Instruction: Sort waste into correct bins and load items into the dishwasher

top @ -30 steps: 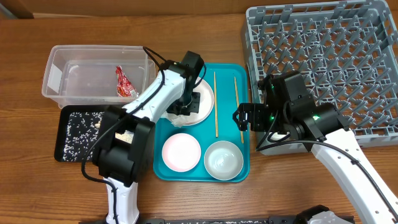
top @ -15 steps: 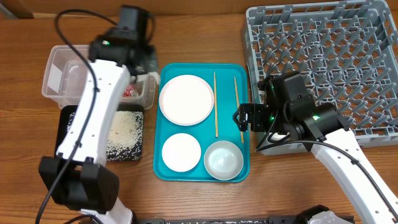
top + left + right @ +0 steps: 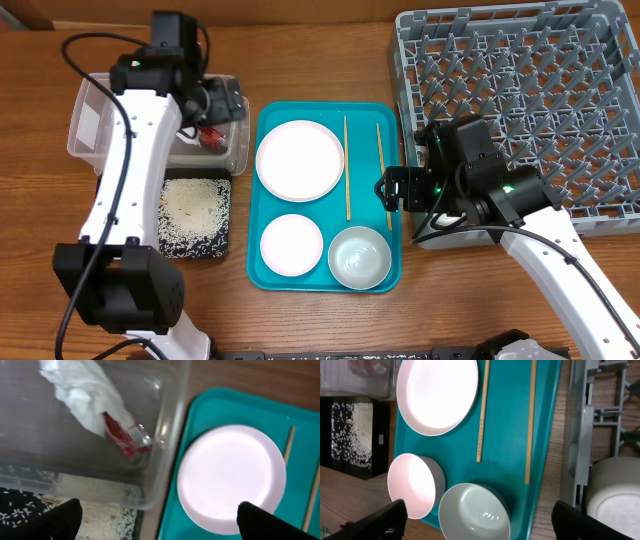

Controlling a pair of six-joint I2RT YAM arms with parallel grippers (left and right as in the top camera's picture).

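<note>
left claw point(image 3: 161, 519) wide open, empty, above clear tub point(image 3: 30, 445)

One plate point(image 3: 299, 160), two bowls point(image 3: 291, 244), two chopsticks point(image 3: 346, 170), two bins point(image 3: 88, 112), one rack point(image 3: 520, 90).

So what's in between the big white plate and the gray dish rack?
Two wooden chopsticks lie there side by side on the teal tray. After them comes a thin strip of bare wooden table. The overhead and right wrist views both show it.
</note>
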